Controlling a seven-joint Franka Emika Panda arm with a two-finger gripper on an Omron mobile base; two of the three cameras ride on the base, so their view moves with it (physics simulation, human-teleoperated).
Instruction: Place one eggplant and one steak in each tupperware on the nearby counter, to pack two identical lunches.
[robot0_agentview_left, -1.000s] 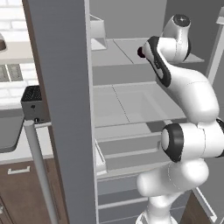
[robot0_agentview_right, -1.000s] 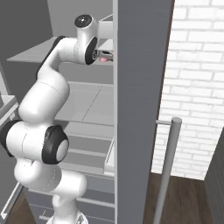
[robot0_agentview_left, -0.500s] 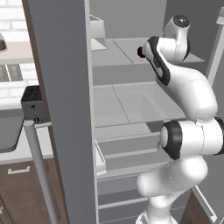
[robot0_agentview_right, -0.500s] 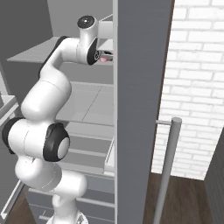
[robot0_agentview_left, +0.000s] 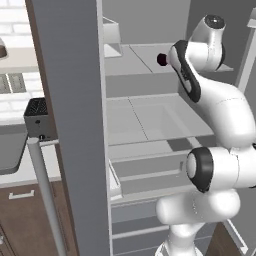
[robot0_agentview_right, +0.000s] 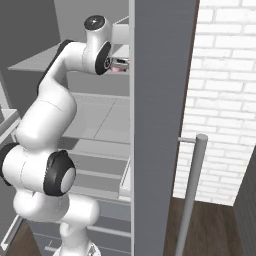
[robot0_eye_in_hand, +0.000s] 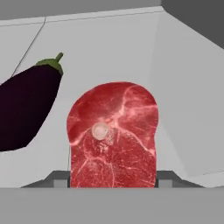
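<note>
A flat pink-red steak (robot0_eye_in_hand: 113, 140) stands on the white upper shelf (robot0_eye_in_hand: 109, 48) of the open fridge. My gripper (robot0_eye_in_hand: 113, 180) is shut on the steak's lower part, with a fingertip (robot0_eye_in_hand: 61, 179) against each side. A very dark purple eggplant (robot0_eye_in_hand: 26, 109) with a green stem lies just to the steak's left, apart from it. In the right base view the gripper (robot0_agentview_right: 120, 64) is at the upper shelf with the steak (robot0_agentview_right: 118, 67) pink between its jaws. The eggplant (robot0_agentview_left: 161, 59) is a dark lump beside the wrist in the left base view. The tupperware is out of view.
The fridge's side wall (robot0_agentview_right: 160, 100) stands close on the arm's right, and its door with a grey bar handle (robot0_agentview_right: 192, 190) is swung open. Lower shelves (robot0_agentview_left: 150, 120) and drawers sit beneath. A counter with a dark boxy appliance (robot0_agentview_left: 37, 117) lies to the left.
The jaws have closed from wide open onto the steak. The arm has stayed at the upper shelf almost without moving.
</note>
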